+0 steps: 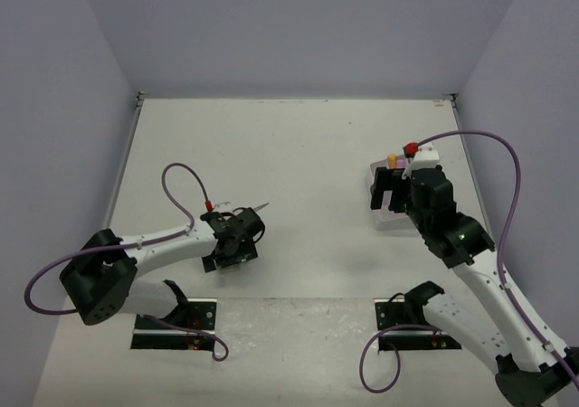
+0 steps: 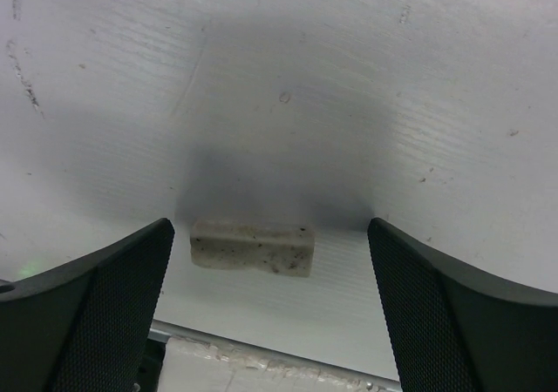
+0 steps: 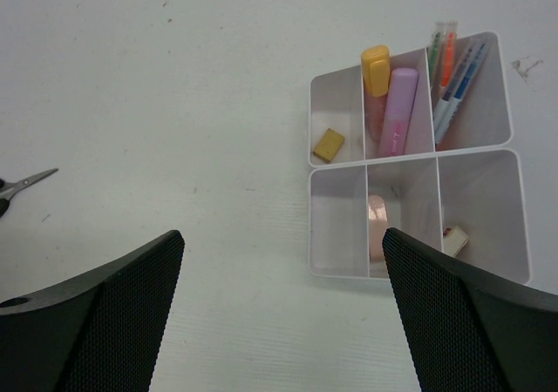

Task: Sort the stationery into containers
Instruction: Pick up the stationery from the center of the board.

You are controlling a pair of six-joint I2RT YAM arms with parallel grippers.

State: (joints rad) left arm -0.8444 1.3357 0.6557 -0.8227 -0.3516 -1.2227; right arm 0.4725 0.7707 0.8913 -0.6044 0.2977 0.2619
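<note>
A small grey speckled eraser [image 2: 253, 246] lies on the table between the fingers of my open left gripper [image 2: 270, 309], which hovers just above it without touching. In the top view this gripper [image 1: 233, 242] partly hides the eraser. The scissors [image 1: 260, 209] lie just beyond it, and their blade also shows in the right wrist view [image 3: 24, 184]. My right gripper [image 3: 283, 314] is open and empty, above the table just left of the white divided tray [image 3: 338, 218]. The tray holds an orange-capped marker [image 3: 377, 71], a pink marker [image 3: 399, 113], thin pens [image 3: 449, 70], a tan eraser [image 3: 329, 145] and a small block [image 3: 455, 238].
The right arm [image 1: 434, 208] covers most of the tray [image 1: 425, 157] in the top view. The table's near edge [image 2: 261, 353] runs right under the left gripper. Grey walls close the table at the back and sides.
</note>
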